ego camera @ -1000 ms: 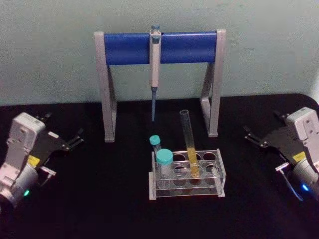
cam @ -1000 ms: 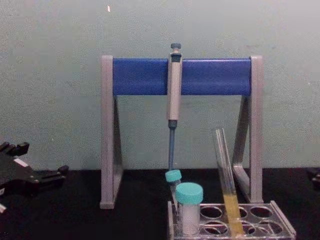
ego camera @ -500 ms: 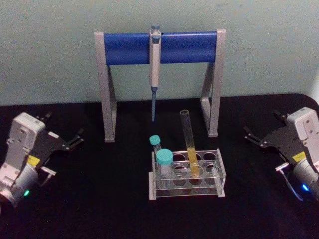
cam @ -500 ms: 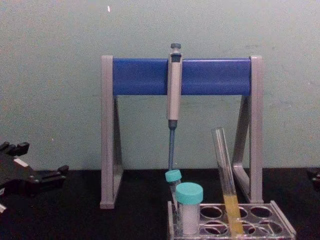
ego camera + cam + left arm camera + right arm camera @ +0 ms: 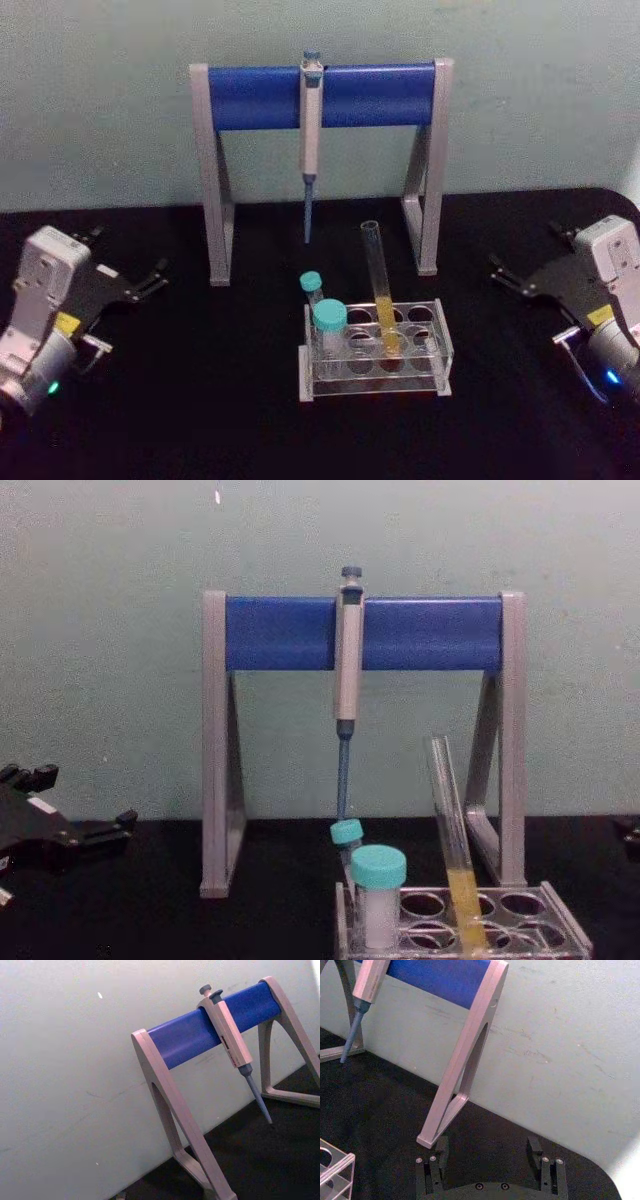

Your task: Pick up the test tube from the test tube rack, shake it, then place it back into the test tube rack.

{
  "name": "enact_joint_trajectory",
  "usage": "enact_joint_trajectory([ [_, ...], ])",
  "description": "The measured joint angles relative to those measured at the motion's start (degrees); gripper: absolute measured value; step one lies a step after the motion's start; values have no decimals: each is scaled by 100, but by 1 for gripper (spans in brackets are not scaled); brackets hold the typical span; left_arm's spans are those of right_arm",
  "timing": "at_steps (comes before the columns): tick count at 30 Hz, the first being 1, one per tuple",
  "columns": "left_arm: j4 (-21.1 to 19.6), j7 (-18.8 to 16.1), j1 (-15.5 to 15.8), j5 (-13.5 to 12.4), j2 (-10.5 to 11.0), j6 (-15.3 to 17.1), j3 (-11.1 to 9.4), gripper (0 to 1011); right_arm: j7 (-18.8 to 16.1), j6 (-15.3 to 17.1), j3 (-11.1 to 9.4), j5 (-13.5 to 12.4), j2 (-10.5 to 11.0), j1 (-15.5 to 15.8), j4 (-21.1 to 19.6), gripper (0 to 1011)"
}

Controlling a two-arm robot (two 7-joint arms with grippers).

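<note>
test tube [image 5: 378,285] in test tube rack [image 5: 372,390], yellow liquid [image 5: 388,335]

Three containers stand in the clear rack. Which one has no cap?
The tall test tube with yellow-orange liquid; the wide vial and slim tube both wear teal caps.

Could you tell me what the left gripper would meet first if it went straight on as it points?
Probably the pipette stand's left leg: the open left gripper, low over the table, aims at it, though depth is unclear. The right gripper is parked opposite.
</note>
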State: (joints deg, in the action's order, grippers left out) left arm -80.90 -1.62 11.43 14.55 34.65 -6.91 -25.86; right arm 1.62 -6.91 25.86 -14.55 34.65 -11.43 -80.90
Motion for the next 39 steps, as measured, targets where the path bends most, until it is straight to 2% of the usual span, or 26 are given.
enact_joint_trajectory([
  [10, 0, 0, 0, 0, 0, 0, 0, 1001, 0, 0, 0, 0, 0, 0, 0, 1000],
  [18, 0, 0, 0, 0, 0, 0, 0, 1001, -190, 10, -131, -49, 6, 85, -141, 1000],
  [25, 0, 0, 0, 0, 0, 0, 0, 1001, -542, -130, -246, -192, 16, 171, -401, 1000],
  [28, 0, 0, 0, 0, 0, 0, 0, 1001, -851, -202, -293, -382, 15, 215, -559, 1000],
  [39, 0, 0, 0, 0, 0, 0, 0, 1001, -1608, -200, -239, -677, -141, 89, -654, 1000],
])
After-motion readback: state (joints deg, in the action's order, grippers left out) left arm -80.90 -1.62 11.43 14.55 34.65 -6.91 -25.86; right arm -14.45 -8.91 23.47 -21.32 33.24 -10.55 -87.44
